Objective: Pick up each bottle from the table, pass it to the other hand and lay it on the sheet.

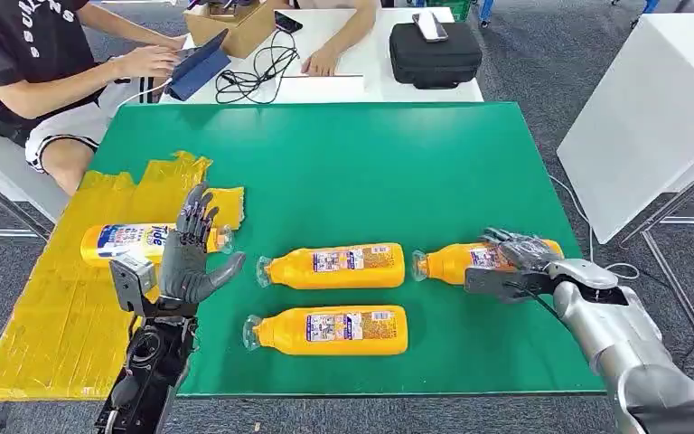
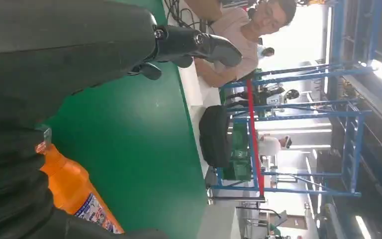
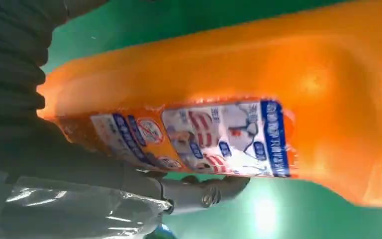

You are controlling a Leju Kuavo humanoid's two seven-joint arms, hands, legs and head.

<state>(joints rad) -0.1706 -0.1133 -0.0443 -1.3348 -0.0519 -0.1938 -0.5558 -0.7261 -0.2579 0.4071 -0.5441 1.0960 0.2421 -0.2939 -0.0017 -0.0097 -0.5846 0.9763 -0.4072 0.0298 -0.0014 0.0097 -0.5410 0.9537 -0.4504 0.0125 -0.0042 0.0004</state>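
On the green table (image 1: 434,163), my right hand (image 1: 517,256) reaches its open fingers over the rightmost bottle (image 1: 452,261), which lies on its side, cap pointing toward the centre; I judge this the reach before the lift and hand-over. My left hand (image 1: 192,258) stands upright with fingers apart and holds nothing, seemingly positioned to receive. One bottle (image 1: 135,240) already lies on the yellow sheet (image 1: 63,316) along the table's left side; two more bottles (image 1: 334,267) (image 1: 330,330) wait mid-table. Beyond the far edge, a white table (image 1: 370,77) carries a black case (image 1: 434,54) and cables, with seated people; grey floor surrounds
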